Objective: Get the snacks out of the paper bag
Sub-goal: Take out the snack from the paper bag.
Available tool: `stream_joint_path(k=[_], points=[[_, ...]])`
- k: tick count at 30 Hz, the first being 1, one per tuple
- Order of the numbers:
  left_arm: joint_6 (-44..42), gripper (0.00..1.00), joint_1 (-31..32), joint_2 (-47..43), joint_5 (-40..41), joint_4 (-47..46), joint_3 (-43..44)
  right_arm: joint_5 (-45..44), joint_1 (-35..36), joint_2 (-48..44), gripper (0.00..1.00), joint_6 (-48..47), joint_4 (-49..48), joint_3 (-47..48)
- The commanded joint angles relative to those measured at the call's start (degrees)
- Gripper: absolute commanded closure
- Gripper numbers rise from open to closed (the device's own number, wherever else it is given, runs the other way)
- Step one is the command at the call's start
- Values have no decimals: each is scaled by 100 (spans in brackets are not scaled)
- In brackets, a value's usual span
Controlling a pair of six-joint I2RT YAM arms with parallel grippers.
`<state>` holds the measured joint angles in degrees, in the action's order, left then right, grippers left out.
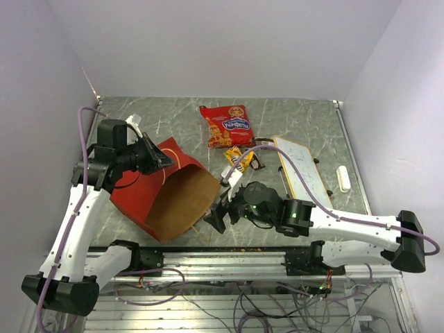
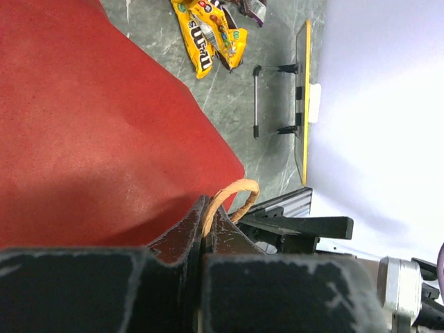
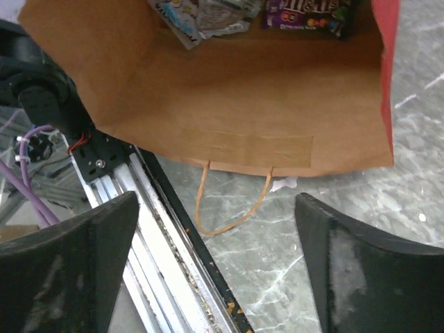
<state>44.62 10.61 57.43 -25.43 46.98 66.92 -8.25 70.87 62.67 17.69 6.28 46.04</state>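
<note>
Holding big red kraft-lined paper bag (image 1: 139,198) in closed left gripper (image 1: 158,157); poised with right gripper (image 3: 218,236) gaping at mouth (small purple packet (image 3: 305,14) inside). Could snag paper, yanking bag free.

Our left gripper (image 1: 162,160) aims 3 o'clock, clamped on paper bag (image 1: 132,198); right gripper (image 1: 219,214) aims 9 o'clock, fingers spread.
</note>
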Motion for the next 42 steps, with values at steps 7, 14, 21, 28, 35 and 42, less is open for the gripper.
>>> stream_joint_path(k=[7, 14, 21, 28, 35, 42], points=[[-215, 93, 11, -9, -198, 354, 286, -427, 607, 1516, 0, -1603, -569, 1345], [-220, 93, 11, -49, -270, 582, 295, -321, 621, 2541, 0, -2384, -1494, 1674], [-172, 93, 11, -72, -130, 670, 351, 177, 621, 3074, 0, -3928, -2248, 1469], [-405, 93, 11, -162, 229, 932, 614, 416, 549, 3314, 1, -5404, -3172, 850], [-979, 93, 11, -623, 1077, 1677, 396, 1170, 320, 3638, 2, -5713, -3873, 584], [-656, 93, 10, -973, 1453, 1700, 176, 2050, -57, 4297, 6, -6316, -4752, 490]])
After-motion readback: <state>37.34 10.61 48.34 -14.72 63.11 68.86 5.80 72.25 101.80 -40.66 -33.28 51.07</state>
